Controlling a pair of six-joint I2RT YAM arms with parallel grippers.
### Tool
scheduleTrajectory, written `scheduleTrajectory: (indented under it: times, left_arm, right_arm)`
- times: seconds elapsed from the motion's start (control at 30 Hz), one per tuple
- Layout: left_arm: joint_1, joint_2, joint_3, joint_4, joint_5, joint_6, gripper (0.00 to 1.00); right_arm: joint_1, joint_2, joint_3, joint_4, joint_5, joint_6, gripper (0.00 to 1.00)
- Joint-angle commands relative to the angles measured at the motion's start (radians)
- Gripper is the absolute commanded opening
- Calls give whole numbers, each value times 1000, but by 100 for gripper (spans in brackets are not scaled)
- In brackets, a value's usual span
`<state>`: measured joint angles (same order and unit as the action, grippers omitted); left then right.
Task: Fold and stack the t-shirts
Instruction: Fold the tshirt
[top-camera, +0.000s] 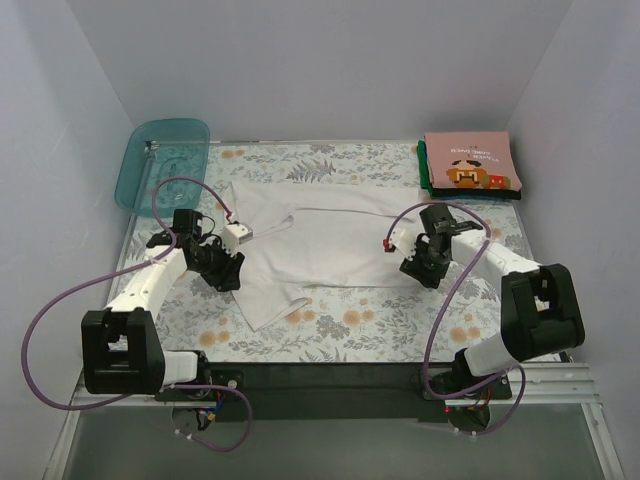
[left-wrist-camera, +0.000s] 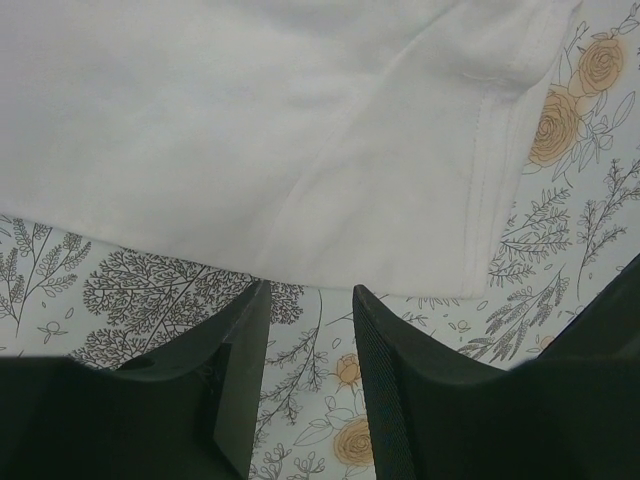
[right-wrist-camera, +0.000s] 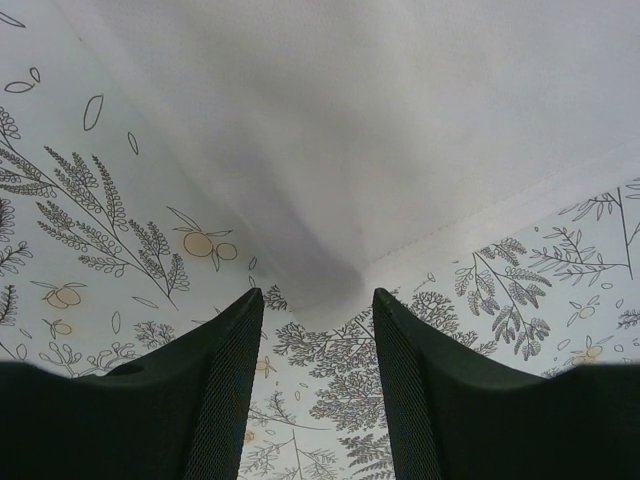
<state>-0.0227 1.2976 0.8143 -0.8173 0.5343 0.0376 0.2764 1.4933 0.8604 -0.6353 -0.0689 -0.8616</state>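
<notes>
Item 1, white t-shirt (top-camera: 310, 245): spread flat on the floral cloth (top-camera: 350, 325), mid-table. Handling, as I judge it: light, limp, no stiffness of its own, liable to drag and wrinkle. It is best pinched at a hem or corner, taking every layer there.

Left claw (left-wrist-camera: 308, 292): fingers spread, holding nothing. The shirt's stitched edge lies just ahead of the tips, not between them.

Right claw (right-wrist-camera: 318, 298): likewise spread and empty. A shirt corner points into the gap at the fingertips; whether it touches them I cannot tell.

Item 2, salmon-pink t-shirt (top-camera: 470, 165): folded, on top of a dark green one (top-camera: 424, 172), far right corner, well apart from both claws.

Also present: teal tray (top-camera: 160, 165), far left corner.
</notes>
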Motion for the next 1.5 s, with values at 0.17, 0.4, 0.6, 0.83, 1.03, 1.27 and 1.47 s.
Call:
scheduleTrajectory:
  times: [0.17, 0.4, 0.6, 0.83, 1.03, 1.27, 1.47]
  left_arm:
    - [-3, -9, -14, 29, -8, 21, 38]
    - [-20, -34, -33, 14, -10, 42, 38]
    - [-137, -107, -144, 50, -74, 54, 40]
    - [-263, -159, -213, 89, -106, 50, 41]
    - [-348, -189, -254, 110, -140, 21, 41]
    - [-421, -192, -336, 164, -230, 24, 40]
    - [-450, -198, -366, 155, -251, 30, 8]
  right_arm:
    - [1, -36, -38, 26, 17, -24, 50]
    - [1, -8, -87, 69, 37, -30, 45]
    - [3, 21, -95, 102, 63, -30, 24]
    - [3, 30, -83, 100, 64, -25, 1]
    - [3, 36, -74, 98, 64, -11, 1]
    - [3, 42, -57, 88, 63, -8, 1]
    - [1, 42, -49, 79, 57, -7, 1]
